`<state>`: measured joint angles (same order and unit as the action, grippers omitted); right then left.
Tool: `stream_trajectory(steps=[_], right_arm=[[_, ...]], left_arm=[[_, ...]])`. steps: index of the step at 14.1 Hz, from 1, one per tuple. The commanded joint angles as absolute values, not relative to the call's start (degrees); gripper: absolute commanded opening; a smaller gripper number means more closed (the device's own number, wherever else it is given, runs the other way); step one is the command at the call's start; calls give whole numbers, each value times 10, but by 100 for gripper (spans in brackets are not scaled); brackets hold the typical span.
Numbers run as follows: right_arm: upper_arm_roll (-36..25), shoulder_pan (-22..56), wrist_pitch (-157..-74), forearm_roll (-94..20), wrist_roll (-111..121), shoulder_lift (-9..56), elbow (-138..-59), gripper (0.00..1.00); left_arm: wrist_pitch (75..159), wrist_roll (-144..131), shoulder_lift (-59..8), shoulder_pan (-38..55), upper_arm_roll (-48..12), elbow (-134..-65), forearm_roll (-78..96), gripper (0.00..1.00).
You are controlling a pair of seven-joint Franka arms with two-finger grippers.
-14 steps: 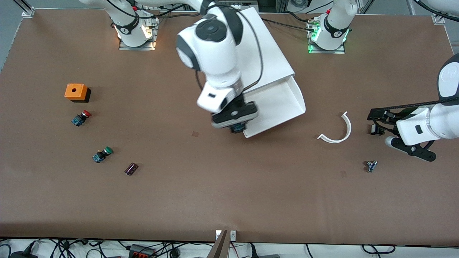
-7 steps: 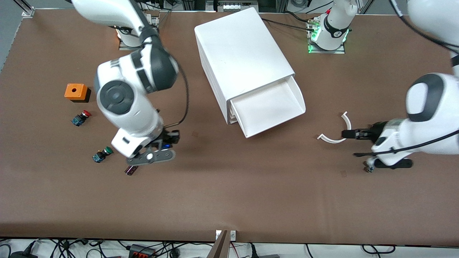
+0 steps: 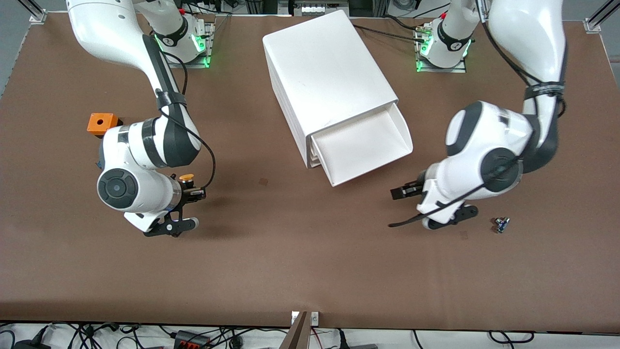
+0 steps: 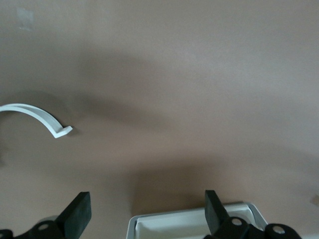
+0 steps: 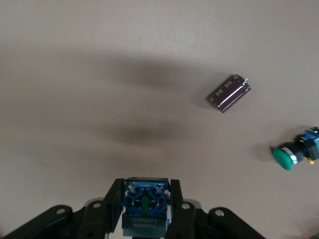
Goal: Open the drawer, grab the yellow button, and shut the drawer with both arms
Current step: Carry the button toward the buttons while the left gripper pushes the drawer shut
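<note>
Right gripper [image 3: 186,186] is clamped on the button [image 3: 186,177], carrying it over the table toward the right arm's end, well apart from the drawer [image 3: 363,145]. So the drawer stands pulled out of the cabinet [image 3: 324,68] and the button is taken; closing is what remains, I judge. Left gripper [image 3: 404,192] hangs with fingers spread and empty over the table near the drawer's front

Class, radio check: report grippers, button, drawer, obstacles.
Right gripper shut on button, above table. Left gripper open near drawer. Drawer open. No visible obstruction at drawer front.
</note>
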<state>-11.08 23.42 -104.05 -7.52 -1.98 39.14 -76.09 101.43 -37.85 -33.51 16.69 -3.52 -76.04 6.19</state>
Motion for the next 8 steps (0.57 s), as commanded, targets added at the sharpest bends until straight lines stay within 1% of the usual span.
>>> stream_trajectory(steps=[1,2,4,6,7,8], right_arm=[[-100,238,-1175,-80,-12,314,-939,0],[-100,241,-1224,-78,-6,304,-981,0],[-99,240,-1269,-79,29,297,-1022,0],[-99,237,-1308,-80,61,293,-1057,0],[-99,238,-1341,-80,75,290,-1082,0],[-99,240,-1379,-80,92,288,-1108,0]], left_arm=[[1063,-478,-312,212,-33,-822,11,100],[1075,-490,-312,218,-33,-829,10,100],[1093,-494,-297,224,-33,-858,10,100],[1147,-494,-248,218,-53,-938,11,100],[1174,-495,-225,217,-61,-980,11,100],[1178,-495,-214,219,-62,-997,11,100]])
